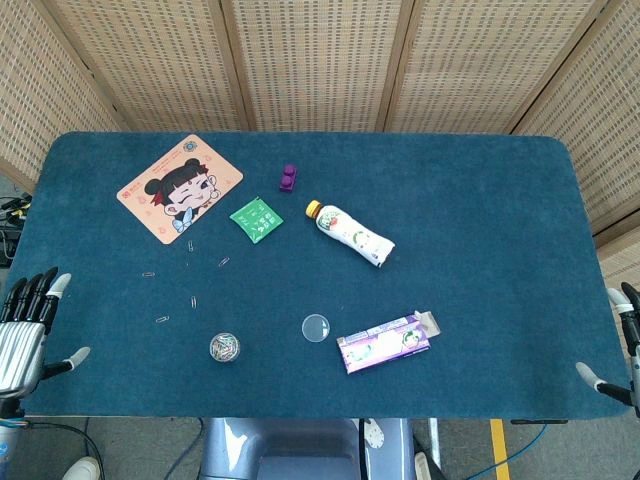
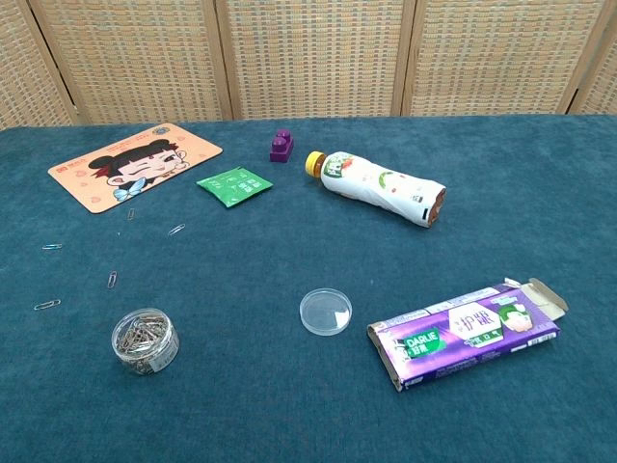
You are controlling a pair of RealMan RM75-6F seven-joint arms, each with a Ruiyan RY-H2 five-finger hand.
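My left hand (image 1: 28,330) hangs at the table's near left edge, fingers spread, holding nothing. At the near right edge my right hand (image 1: 618,350) shows only partly, fingers apart and empty. Neither hand appears in the chest view. Toward the left hand is a small round tub of paper clips (image 1: 224,348) (image 2: 145,340) with its clear lid (image 1: 316,327) (image 2: 325,312) lying apart. A purple carton (image 1: 385,342) (image 2: 465,332) with an open flap lies toward the right hand. A crumpled bottle (image 1: 350,233) (image 2: 378,186) with a yellow cap lies on its side mid-table.
An orange cartoon mat (image 1: 181,187) (image 2: 133,165) lies far left, a green sachet (image 1: 256,219) (image 2: 233,185) and a purple block (image 1: 288,179) (image 2: 281,147) beside it. Several loose paper clips (image 1: 190,300) (image 2: 114,280) are scattered on the blue cloth. Wicker screens stand behind.
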